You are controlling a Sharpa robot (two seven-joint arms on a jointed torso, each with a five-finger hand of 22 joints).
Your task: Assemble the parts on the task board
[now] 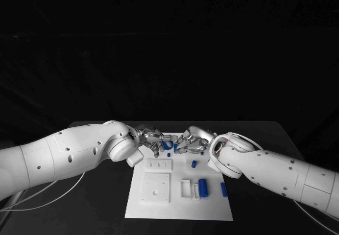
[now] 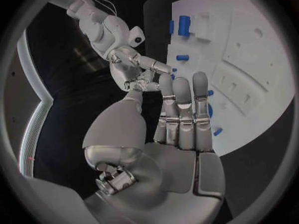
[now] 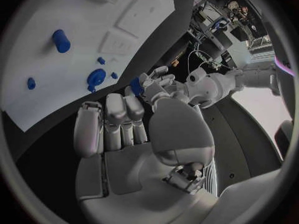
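Both hands meet over the far end of the task board; the right hand pinches a small blue part — the left hand reaches toward it, fingers straight, holding nothing; other blue parts lie on the board.

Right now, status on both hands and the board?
Right hand pinching a blue part. Left hand part open, close by. Task board holds other parts. Nothing blocking.

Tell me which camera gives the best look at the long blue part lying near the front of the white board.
The head view: the long blue part lies unobstructed on the white board, beside a white block. The left wrist view shows it small near the rim. In the right wrist view it is almost wholly cut off.
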